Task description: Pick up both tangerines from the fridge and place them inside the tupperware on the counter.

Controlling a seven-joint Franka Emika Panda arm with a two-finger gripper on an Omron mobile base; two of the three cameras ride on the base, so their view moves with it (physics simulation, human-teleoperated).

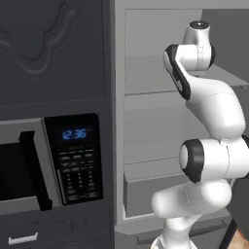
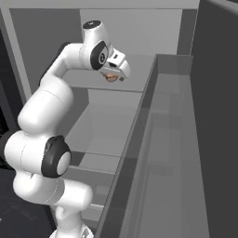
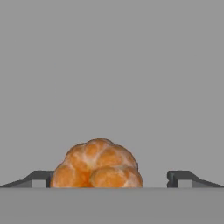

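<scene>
The arm is reaching into the fridge [image 2: 139,28] for the first pick. A tangerine [image 3: 97,164] sits on a fridge shelf [image 2: 135,81], between the spread fingers of the end effector [image 3: 109,179] — nearer one finger, not yet pinched. Judging from this, the next move is to centre on the tangerine, then press the fingers together. The fridge holds this tangerine; a second one I cannot make out.

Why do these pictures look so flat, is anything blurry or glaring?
Left base view: even light, no glare, only the microwave clock glows. Right base view: soft grey shading on the fridge shelves. Hand view: the tangerine is sharp between the open gripper, against shadowless plain grey.
</scene>
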